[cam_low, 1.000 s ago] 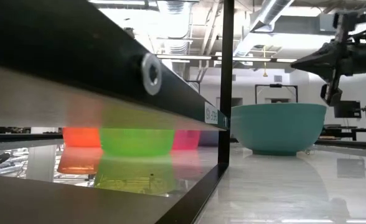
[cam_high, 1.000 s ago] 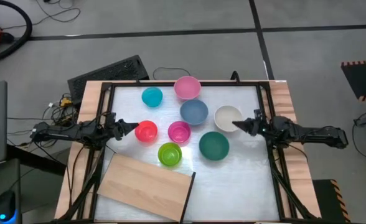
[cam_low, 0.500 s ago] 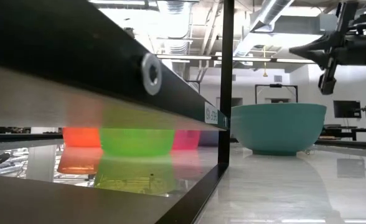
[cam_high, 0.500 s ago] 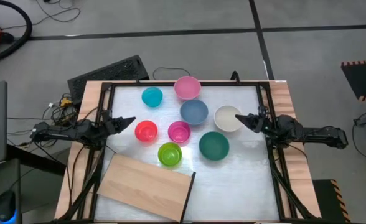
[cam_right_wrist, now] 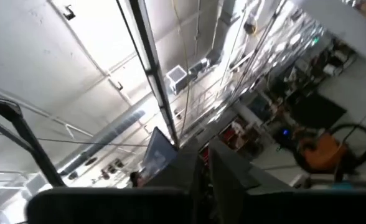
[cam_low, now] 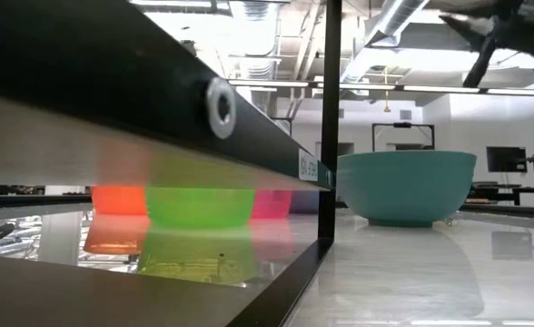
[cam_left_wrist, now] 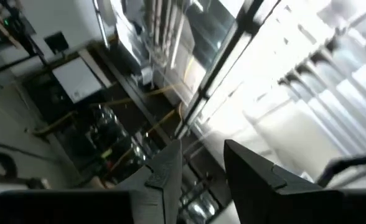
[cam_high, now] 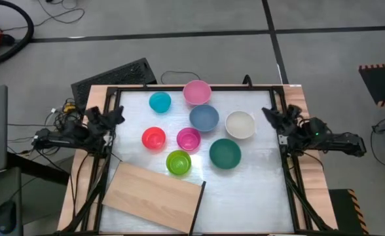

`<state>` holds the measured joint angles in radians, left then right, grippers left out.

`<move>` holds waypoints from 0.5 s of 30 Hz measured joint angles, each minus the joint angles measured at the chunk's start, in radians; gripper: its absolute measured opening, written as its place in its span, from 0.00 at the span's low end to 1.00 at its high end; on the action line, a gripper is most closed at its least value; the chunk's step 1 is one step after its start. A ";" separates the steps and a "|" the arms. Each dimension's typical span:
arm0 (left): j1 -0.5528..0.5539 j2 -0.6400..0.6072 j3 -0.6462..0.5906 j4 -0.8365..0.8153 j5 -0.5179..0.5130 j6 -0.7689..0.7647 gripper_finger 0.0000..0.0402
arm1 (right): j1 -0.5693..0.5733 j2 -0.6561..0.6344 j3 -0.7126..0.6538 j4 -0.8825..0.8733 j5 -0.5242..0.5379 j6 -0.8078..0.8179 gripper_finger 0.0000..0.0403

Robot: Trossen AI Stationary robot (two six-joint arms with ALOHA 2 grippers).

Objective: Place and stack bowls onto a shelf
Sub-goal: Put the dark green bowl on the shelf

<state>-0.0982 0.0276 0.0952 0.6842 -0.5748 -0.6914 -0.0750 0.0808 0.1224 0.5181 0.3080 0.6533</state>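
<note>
Several bowls stand apart on their bases on the white tabletop [cam_high: 258, 177]: cyan [cam_high: 160, 101], light pink [cam_high: 197, 92], slate blue [cam_high: 204, 117], cream white [cam_high: 240, 124], red-orange [cam_high: 154, 138], magenta [cam_high: 188, 139], lime green [cam_high: 178, 162] and a larger teal one [cam_high: 225, 153]. The light-wood shelf [cam_high: 154, 198] lies askew at the near left. My left gripper [cam_high: 111, 117] is raised at the table's left edge, tipped upward and open [cam_left_wrist: 203, 163]. At the right edge my right gripper [cam_high: 271, 115] is also tipped upward, its fingers a little apart [cam_right_wrist: 204, 163]. Neither holds anything.
A black frame [cam_high: 192, 88] runs around the tabletop. In the low view a dark rail with a screw [cam_low: 220, 107] and an upright post [cam_low: 331, 136] stand close in front, hiding part of the bowls. A keyboard [cam_high: 114, 75] lies beyond the far left corner.
Both grippers have drawn back from over the table toward their own side edges, risen, and tipped their fingers upward. In the low view my right gripper has climbed to the picture's top. The bowls and the shelf have stayed where they were.
</note>
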 joint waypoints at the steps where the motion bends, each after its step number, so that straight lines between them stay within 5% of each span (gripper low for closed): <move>1: 0.000 0.008 0.021 -0.008 -0.021 0.001 0.27 | 0.000 0.003 0.033 -0.026 0.001 -0.027 0.22; 10: 0.000 0.212 0.267 -0.048 0.010 0.206 0.27 | 0.000 0.157 0.413 -0.372 0.002 -0.205 0.58; 15: 0.000 0.380 0.450 -0.233 0.129 0.294 0.27 | 0.000 0.319 0.632 -0.738 0.006 -0.201 0.66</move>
<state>-0.0982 0.4073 0.5450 0.4514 -0.4463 -0.3970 -0.0746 0.3994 0.7549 -0.2195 0.3143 0.4520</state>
